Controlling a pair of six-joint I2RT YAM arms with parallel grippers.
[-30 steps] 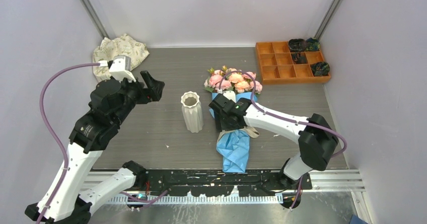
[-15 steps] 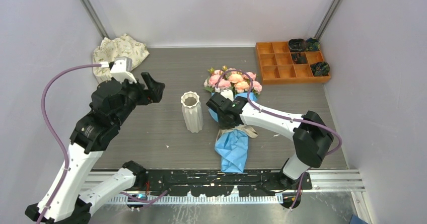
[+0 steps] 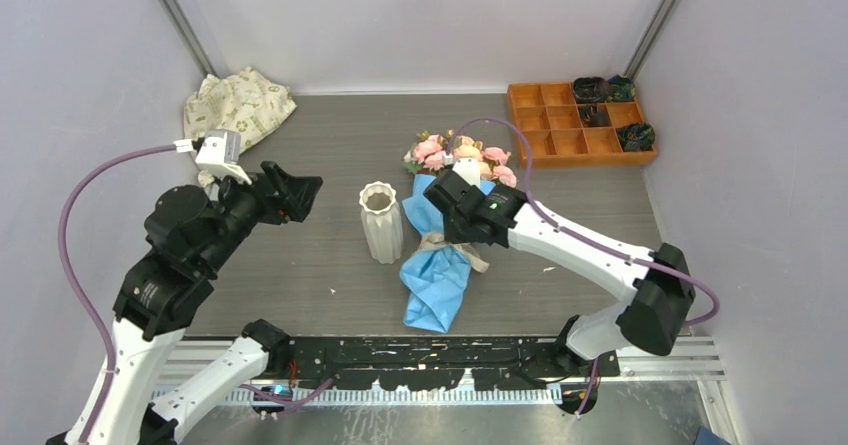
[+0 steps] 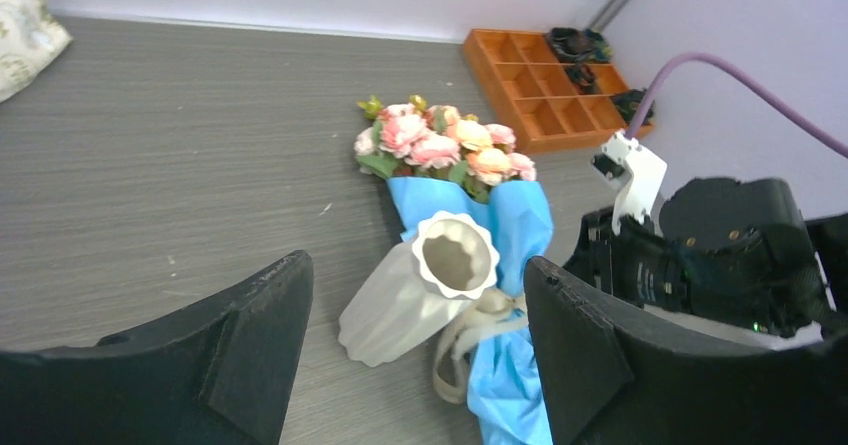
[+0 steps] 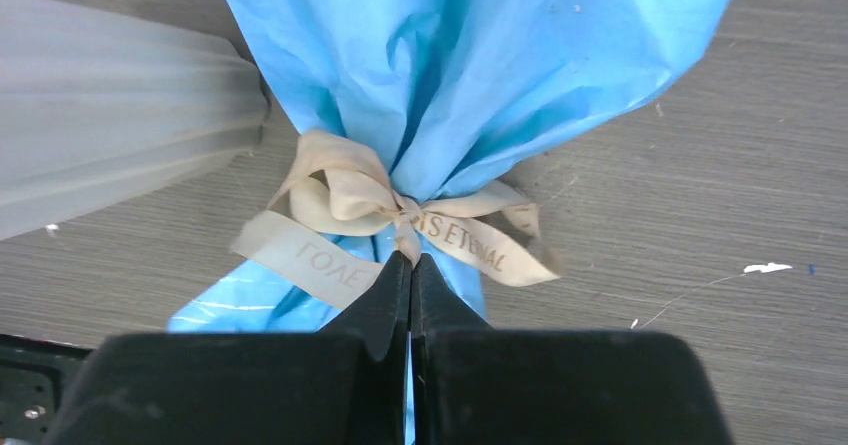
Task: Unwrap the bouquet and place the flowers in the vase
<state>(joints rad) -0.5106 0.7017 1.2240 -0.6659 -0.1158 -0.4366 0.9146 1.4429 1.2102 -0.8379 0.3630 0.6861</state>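
R gripper (image 5: 408, 265) closed on beige ribbon (image 5: 350, 197) at knot, tips pressed together. L gripper (image 3: 293, 187) open, holds nothing, raised over left part of worktop. bouquet (image 3: 437, 270) lies flat mid-worktop, wrapped + tied; flowers (image 3: 455, 155) toward far edge, blue paper tail toward near edge. vase (image 3: 381, 223) upright, just left of bouquet. orange tray (image 3: 522, 92) in far-right corner, cloth (image 3: 235, 100) in far-left corner.

The left arm (image 3: 185, 240) stands raised and bent at the elbow. The left end effector (image 3: 290, 191) is held aloft, its two fingers (image 4: 250, 335) spread wide apart. The right arm (image 3: 580, 245) stretches forward and leftward with the wrist tipped down. The right end effector (image 5: 409, 268) sits low, fingers pressed together at the tips.
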